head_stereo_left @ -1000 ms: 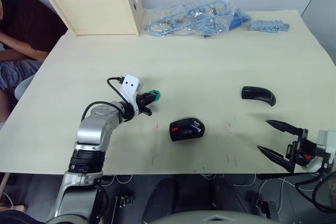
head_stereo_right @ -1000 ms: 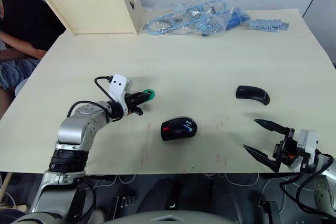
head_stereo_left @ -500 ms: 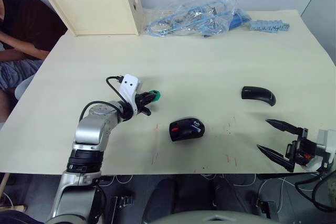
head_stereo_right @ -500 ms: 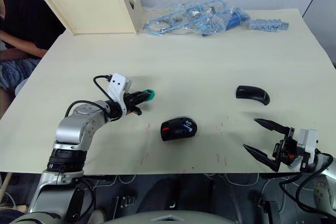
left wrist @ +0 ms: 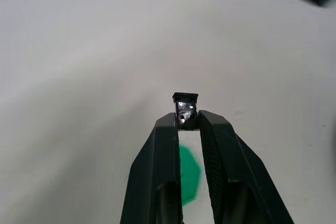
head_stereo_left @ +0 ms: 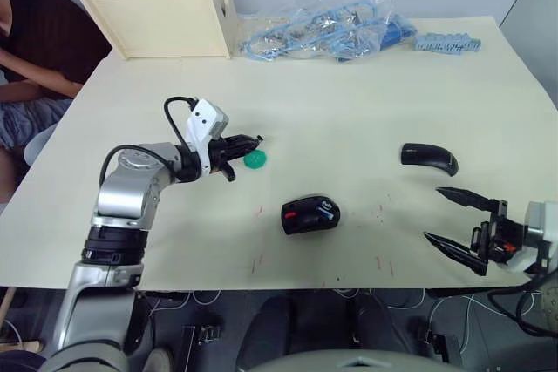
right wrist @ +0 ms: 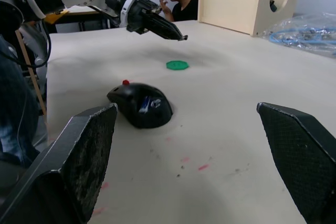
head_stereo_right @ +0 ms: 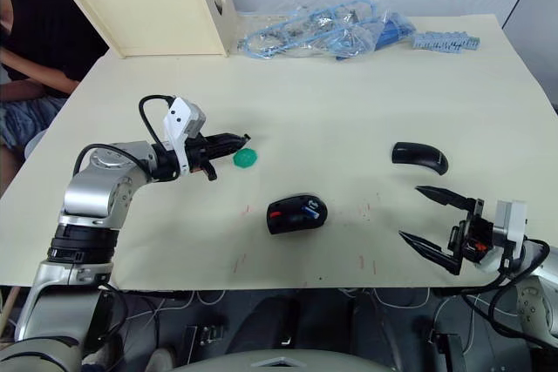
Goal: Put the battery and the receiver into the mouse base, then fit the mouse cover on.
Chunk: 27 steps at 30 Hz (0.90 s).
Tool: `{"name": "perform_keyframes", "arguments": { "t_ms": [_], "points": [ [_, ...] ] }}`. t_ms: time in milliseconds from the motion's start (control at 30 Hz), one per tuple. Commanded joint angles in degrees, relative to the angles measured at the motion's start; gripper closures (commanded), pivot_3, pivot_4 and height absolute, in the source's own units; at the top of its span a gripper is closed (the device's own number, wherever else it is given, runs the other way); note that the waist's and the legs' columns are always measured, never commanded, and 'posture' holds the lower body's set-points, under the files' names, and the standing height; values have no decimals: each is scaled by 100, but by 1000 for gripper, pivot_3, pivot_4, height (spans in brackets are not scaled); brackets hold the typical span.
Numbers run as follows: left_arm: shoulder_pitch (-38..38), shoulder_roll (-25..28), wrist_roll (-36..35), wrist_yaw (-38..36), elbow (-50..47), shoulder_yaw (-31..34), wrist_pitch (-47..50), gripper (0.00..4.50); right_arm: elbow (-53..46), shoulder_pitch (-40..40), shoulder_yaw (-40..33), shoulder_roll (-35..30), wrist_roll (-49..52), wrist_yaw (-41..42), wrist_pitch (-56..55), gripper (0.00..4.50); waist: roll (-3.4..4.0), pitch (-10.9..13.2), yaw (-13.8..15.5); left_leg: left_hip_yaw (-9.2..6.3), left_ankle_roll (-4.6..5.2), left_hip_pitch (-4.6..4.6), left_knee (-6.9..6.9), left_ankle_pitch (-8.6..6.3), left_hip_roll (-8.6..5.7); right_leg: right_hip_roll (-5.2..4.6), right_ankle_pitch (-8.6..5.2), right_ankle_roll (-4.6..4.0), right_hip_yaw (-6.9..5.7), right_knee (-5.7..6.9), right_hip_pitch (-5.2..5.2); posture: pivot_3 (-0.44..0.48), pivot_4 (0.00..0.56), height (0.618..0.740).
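The mouse base (head_stereo_left: 310, 214) sits on the table (head_stereo_left: 349, 111) near its front edge, its red patch up and a bit of blue, which looks like the battery (head_stereo_left: 324, 209), showing in its open top. Taking it as the landmark: the green disc (head_stereo_left: 255, 160) lies flat on the table beyond it and to the left, with bare table between the two. The left gripper (head_stereo_left: 254, 139) hangs just beyond that disc, above the table, its fingers (left wrist: 212, 135) pinched on a small black receiver (left wrist: 185, 107) that sticks out past the tips. The mouse cover (head_stereo_left: 429, 158) lies arched side up well to the right of the base and a little farther back, nothing on or against it. The right gripper (head_stereo_left: 451, 216) is to the right of the base by the table's front edge, nearer than the cover, its two fingers spread wide and empty. Far beyond the base, a heap of clear plastic bags with blue parts (head_stereo_left: 327, 34) lies along the back edge, a wooden rack (head_stereo_left: 161, 10) stands at the back left corner, and a person (head_stereo_left: 30, 50) sits past the left edge.
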Motion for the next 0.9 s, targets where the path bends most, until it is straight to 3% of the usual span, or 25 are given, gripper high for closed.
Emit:
{"name": "perform_keyframes", "arguments": {
  "t_ms": [33,267,467,700,900],
  "points": [
    [-272,173,-53,-810,140,-124,-560,4070,-171,-172,43,-93,-40,-161,210,0,0,0,-1,0,0,0,0,0,0,0,0,0,0,1,0,0,150,740],
    [-783,125,1,-1841,437,-444,-1275,4070,-694,-727,290,-406,-53,-1124,1553,0,0,0,-3,-1,1,-6,1,0,-1,2,0,0,-3,0,-3,0,150,740],
    [-1071,16,-21,-2455,543,-655,-1817,4070,-1663,-1293,596,-830,385,-2329,3484,0,0,1,-9,0,1,-24,2,1,-1,3,0,0,1,8,-27,0,150,740],
    [-1192,-145,-281,-3037,308,-739,-1709,4070,-1944,-2493,684,-869,1882,-3647,5744,0,-6,5,-24,2,2,-49,6,1,-1,3,0,-1,2,5,-51,0,150,740],
    [-1197,-242,-326,-3145,52,-843,-1673,4070,-1120,-3447,775,-622,3998,-5327,7597,0,-15,9,-17,-3,3,-53,7,1,2,3,1,-1,-2,4,-53,0,150,740]
  ]
}}
